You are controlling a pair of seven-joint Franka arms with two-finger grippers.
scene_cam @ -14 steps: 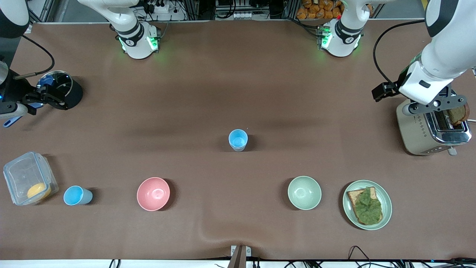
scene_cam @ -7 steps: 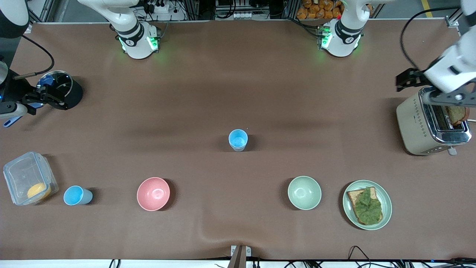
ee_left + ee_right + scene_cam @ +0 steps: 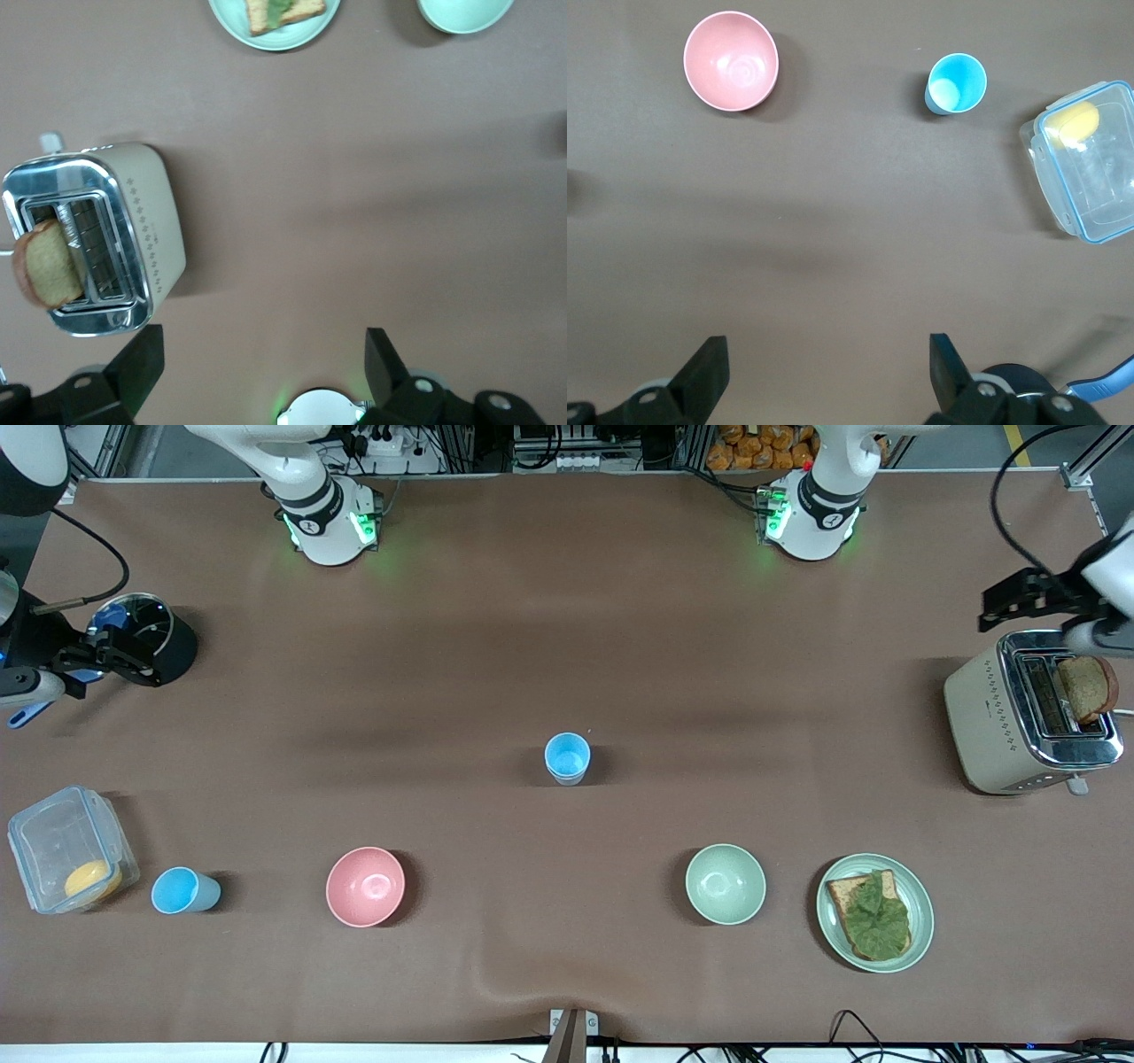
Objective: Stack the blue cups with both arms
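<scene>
One blue cup [image 3: 567, 758] stands upright at the middle of the table. A second blue cup [image 3: 183, 891] stands beside a clear plastic box at the right arm's end, near the front camera; it also shows in the right wrist view [image 3: 957, 82]. My right gripper [image 3: 828, 372] is open and empty, held beside a black pot [image 3: 151, 645] in the front view [image 3: 111, 657]. My left gripper [image 3: 262, 367] is open and empty, up in the air by the toaster [image 3: 1032, 713]; its hand shows at the edge of the front view [image 3: 1094, 636].
A pink bowl [image 3: 365, 886] and a pale green bowl [image 3: 725, 883] stand near the front camera. A plate [image 3: 921, 886] carries toast with lettuce. The toaster holds a bread slice [image 3: 1088, 687]. The clear box [image 3: 62, 841] holds something yellow.
My left arm has moved off the toaster toward the table's corner, and the bread slice in the slot now shows. The right arm and both cups have not moved.
</scene>
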